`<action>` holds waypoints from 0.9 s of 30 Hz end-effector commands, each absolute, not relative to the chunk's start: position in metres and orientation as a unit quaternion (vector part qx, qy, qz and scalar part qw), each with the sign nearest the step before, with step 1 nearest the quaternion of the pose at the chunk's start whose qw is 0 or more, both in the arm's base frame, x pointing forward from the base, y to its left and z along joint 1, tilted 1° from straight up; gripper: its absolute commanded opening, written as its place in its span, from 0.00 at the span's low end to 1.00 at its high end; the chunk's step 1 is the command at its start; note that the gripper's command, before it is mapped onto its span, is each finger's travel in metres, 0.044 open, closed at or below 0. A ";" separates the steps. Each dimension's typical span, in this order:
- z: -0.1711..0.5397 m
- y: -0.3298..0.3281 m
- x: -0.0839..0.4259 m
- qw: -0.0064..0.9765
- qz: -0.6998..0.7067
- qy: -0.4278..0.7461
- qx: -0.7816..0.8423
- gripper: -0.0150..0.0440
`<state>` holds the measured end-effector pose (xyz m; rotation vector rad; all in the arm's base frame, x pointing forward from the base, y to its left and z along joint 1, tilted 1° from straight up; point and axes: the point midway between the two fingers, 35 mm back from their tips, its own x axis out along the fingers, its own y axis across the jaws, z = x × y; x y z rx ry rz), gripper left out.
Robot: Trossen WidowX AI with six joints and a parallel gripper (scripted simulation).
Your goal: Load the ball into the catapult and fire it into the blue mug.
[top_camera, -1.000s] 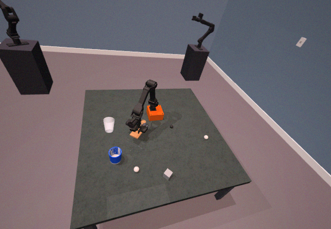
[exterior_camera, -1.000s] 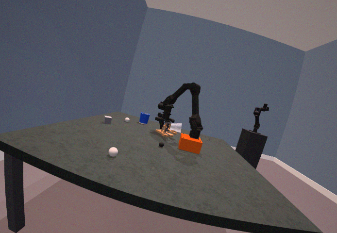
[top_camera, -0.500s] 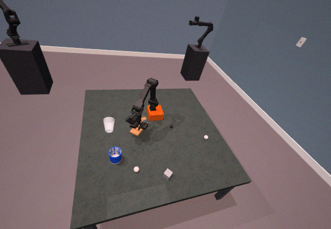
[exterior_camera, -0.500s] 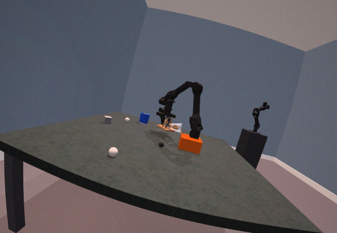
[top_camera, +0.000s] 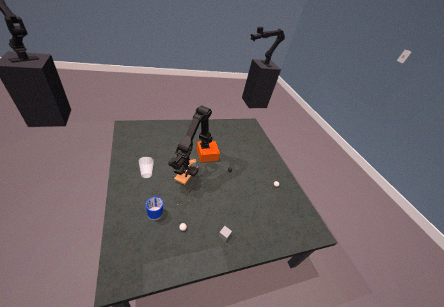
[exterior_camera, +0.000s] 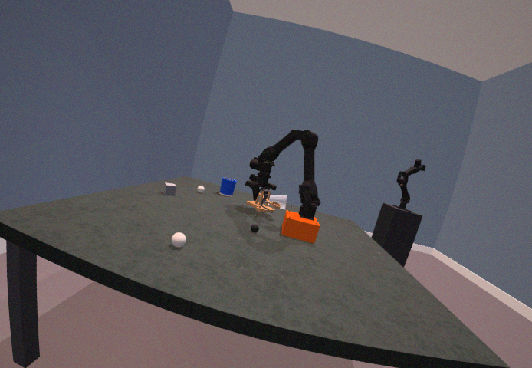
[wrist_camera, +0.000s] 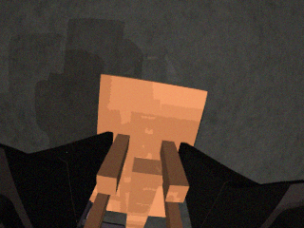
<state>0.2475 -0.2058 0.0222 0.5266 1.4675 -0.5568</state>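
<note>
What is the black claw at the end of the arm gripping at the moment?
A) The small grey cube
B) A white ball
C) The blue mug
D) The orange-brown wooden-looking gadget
D: the gripper has its two fingers closed on either side of the catapult's uprights.

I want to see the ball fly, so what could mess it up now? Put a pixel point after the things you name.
The gripper (top_camera: 186, 172) (exterior_camera: 261, 191) (wrist_camera: 146, 143) is shut on the catapult's (top_camera: 182, 178) (exterior_camera: 261, 205) (wrist_camera: 152, 102) uprights, so it might slip or tip if it's lifted or turned. Its aim could end up wrong, and the ball might miss the blue mug (top_camera: 154, 208) (exterior_camera: 228, 186). A ball could also hit the clear cup (top_camera: 146, 167) (exterior_camera: 280, 201) standing nearby.
</note>
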 end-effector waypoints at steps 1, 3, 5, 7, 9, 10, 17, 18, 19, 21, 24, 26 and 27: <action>0.016 -0.206 0.248 0.678 -0.247 0.652 0.234 0.25; 0.013 -0.206 0.248 0.677 -0.247 0.652 0.234 0.25; 0.009 -0.206 0.248 0.677 -0.247 0.652 0.234 0.25; 0.006 -0.206 0.248 0.677 -0.247 0.652 0.234 0.25; 0.003 -0.206 0.248 0.677 -0.247 0.652 0.234 0.25; 0.001 -0.206 0.248 0.677 -0.247 0.652 0.234 0.25; 0.003 -0.206 0.247 0.676 -0.248 0.653 0.234 0.25; 0.003 -0.206 0.247 0.676 -0.248 0.653 0.234 0.25; 0.003 -0.206 0.247 0.676 -0.248 0.653 0.234 0.30; 0.003 -0.206 0.247 0.676 -0.248 0.653 0.234 0.39; 0.003 -0.206 0.247 0.676 -0.248 0.653 0.234 0.52; 0.003 -0.206 0.247 0.676 -0.248 0.653 0.234 0.61; 0.003 -0.206 0.247 0.676 -0.248 0.653 0.234 0.65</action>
